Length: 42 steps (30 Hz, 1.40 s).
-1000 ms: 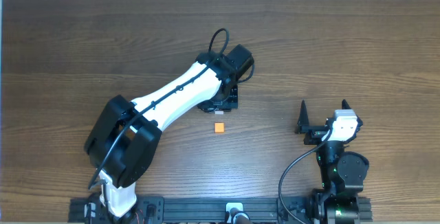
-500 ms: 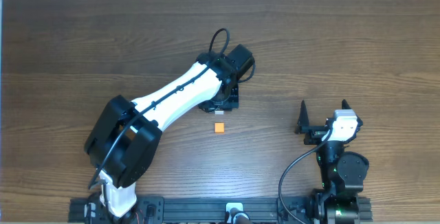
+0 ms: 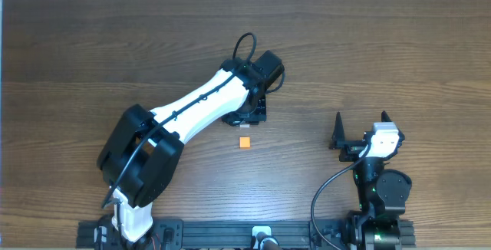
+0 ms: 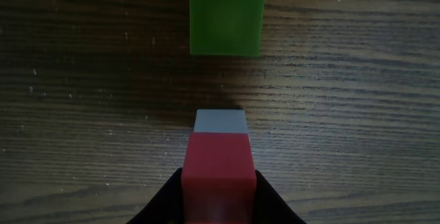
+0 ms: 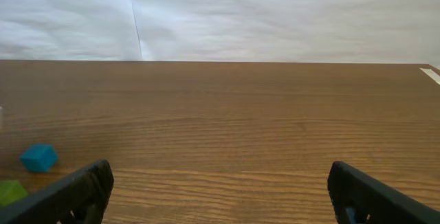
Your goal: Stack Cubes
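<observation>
Red cube (image 4: 217,157) gripped in left pincer (image 4: 218,186).

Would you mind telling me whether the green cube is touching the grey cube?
Apart. The left wrist view shows a strip of bare table between the green cube and the grey cube adjoining the red cube.

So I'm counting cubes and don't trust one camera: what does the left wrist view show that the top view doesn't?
Only the left wrist view: a green cube, and a red cube gripped in the left claw. Only the top view: an orange cube and the open right claw. Both: the wooden table, the left claw, and seemingly the grey cube touching the red one.
</observation>
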Tool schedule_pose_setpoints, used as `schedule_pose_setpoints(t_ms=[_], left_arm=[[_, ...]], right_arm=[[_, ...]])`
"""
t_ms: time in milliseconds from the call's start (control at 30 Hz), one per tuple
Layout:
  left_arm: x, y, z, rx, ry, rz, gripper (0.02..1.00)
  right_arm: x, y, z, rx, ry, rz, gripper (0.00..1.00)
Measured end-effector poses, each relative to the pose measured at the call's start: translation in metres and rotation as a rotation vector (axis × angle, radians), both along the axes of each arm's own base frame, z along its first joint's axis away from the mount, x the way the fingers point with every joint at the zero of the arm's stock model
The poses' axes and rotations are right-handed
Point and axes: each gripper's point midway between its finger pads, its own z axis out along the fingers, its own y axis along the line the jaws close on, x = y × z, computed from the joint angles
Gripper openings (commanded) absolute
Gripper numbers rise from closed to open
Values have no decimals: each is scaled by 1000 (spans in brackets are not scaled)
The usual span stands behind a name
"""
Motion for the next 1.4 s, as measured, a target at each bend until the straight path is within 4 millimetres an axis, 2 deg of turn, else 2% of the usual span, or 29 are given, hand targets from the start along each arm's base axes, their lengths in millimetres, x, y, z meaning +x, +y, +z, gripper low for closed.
schedule_pose_setpoints(t_ms=[133,233,533,667,800,1100,1400], left_arm=[[0,0,0,0,0,0,257],[0,0,0,0,-1,5,465],[0,0,-2,3,4,10,818],[-1,1,-2,6,8,11,829],[-11,2,-2,20,41,2,827],[-59,-11,0,46,158,-68,816],[-70,-17,-6,35,176,-63,790]], right_arm=[[0,0,0,0,0,0,993],[0,0,0,0,0,0,993],[0,0,0,0,0,0,993],[0,0,0,1,0,0,993],[0,0,0,0,0,0,993],[0,0,0,0,0,0,993],[0,0,0,0,0,0,991]])
